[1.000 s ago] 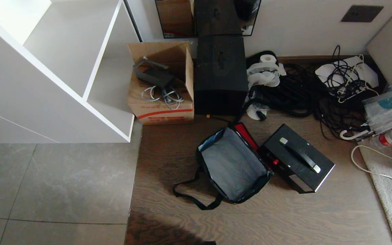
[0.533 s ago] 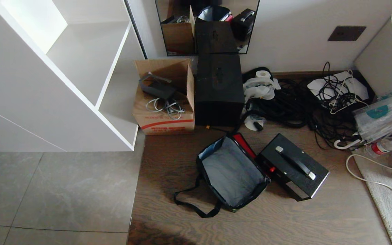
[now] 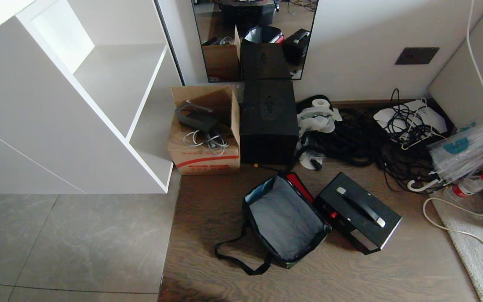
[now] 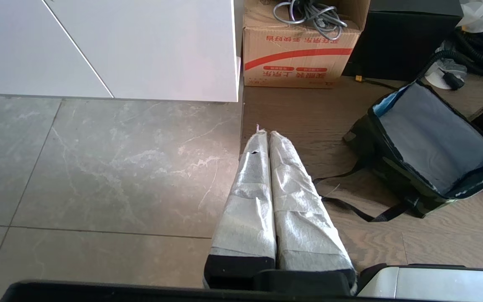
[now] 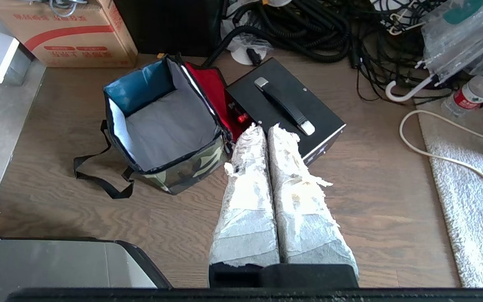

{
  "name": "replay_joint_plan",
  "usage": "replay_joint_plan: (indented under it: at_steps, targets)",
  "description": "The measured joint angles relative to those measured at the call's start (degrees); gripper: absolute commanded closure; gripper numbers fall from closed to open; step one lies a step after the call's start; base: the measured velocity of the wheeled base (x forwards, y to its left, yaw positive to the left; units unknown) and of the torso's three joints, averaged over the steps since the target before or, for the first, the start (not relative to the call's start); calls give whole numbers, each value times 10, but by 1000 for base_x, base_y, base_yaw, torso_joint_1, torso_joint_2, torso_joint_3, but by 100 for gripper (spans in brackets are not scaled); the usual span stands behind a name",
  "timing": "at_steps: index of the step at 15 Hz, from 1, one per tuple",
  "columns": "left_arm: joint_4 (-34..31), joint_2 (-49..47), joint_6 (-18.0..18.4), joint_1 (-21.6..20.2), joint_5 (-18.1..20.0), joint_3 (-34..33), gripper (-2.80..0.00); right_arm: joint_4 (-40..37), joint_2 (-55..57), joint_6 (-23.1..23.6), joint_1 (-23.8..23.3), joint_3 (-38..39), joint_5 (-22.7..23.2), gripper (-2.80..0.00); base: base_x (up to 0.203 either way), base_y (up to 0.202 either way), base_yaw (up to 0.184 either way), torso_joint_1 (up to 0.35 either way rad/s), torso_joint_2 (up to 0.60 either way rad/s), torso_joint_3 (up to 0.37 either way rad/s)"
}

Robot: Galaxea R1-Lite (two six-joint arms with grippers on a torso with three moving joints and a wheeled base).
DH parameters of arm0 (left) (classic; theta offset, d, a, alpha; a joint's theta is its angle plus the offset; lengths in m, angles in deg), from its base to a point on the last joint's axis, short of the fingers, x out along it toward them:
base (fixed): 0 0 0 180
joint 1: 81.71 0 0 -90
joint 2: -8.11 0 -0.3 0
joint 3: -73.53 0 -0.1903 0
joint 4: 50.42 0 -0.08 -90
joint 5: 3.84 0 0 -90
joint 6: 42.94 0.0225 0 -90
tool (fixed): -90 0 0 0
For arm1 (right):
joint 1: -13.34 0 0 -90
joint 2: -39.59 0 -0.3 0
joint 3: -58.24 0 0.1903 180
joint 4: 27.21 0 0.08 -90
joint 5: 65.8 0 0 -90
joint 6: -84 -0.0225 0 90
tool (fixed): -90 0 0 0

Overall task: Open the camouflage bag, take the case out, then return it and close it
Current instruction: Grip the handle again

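Observation:
The camouflage bag (image 3: 285,220) stands wide open on the wood floor, its grey lining bare and its red inner panel (image 3: 299,187) folded toward the case. The black case (image 3: 357,212), handle up, sits on the floor right beside the bag, outside it. In the right wrist view the bag (image 5: 166,130) and case (image 5: 285,107) lie ahead of my right gripper (image 5: 266,128), which is shut and empty, held above the floor. My left gripper (image 4: 265,133) is shut too, off to the bag's (image 4: 430,144) left. Neither arm shows in the head view.
A cardboard box (image 3: 205,130) with cables and a tall black box (image 3: 268,121) stand behind the bag against a mirror. Tangled black cables (image 3: 375,138), a bottle (image 3: 468,186) and a grey rug (image 3: 476,239) fill the right. A white shelf unit (image 3: 78,109) stands at the left.
The whole head view has shifted: the scene sits lower and smaller, with more of the wall and mirror showing. The bag and case have not moved on the floor.

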Motion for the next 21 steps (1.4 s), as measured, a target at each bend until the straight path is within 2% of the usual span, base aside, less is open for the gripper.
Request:
replay_joint_plan:
  at_steps: [5,8,21]
  targets:
    - [0,0,0,0,0,0,0,0,0,0,0,0,0,0,0,0,0,0,0,0]
    - [0,0,0,0,0,0,0,0,0,0,0,0,0,0,-93,0,2,3,0,5]
    - [0,0,0,0,0,0,0,0,0,0,0,0,0,0,0,0,0,0,0,0]
